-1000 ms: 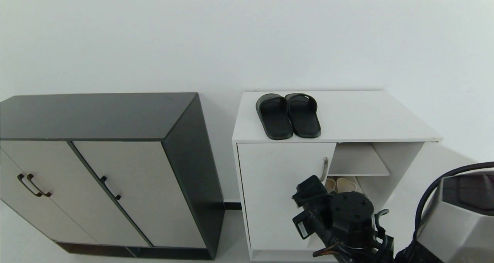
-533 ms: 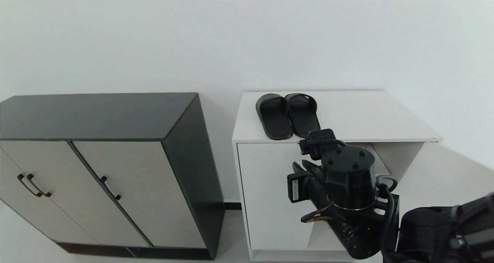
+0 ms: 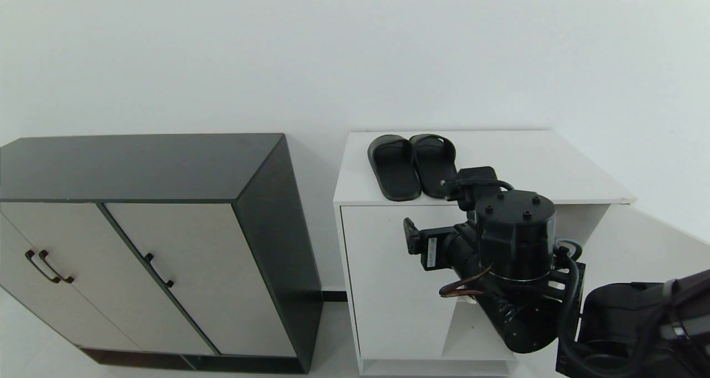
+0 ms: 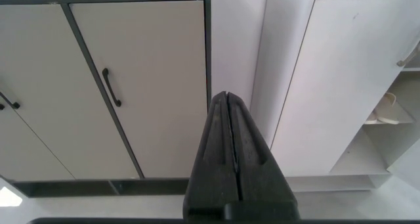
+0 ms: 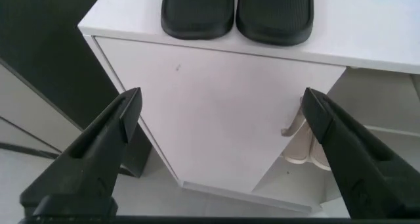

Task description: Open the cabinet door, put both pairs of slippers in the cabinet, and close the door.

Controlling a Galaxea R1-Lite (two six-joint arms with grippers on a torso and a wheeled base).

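White cabinet [image 3: 388,267], seemingly pale slippers [image 5: 298,150] inside.

black slippers [image 3: 413,167] atop cabinet [image 3: 527,167], beige pair [image 5: 308,148] inside

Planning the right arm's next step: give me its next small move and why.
Probably raise the right gripper and ease forward so its open fingers straddle the black slippers: they lie on the cabinet top close by it, while the light pair already sits inside.
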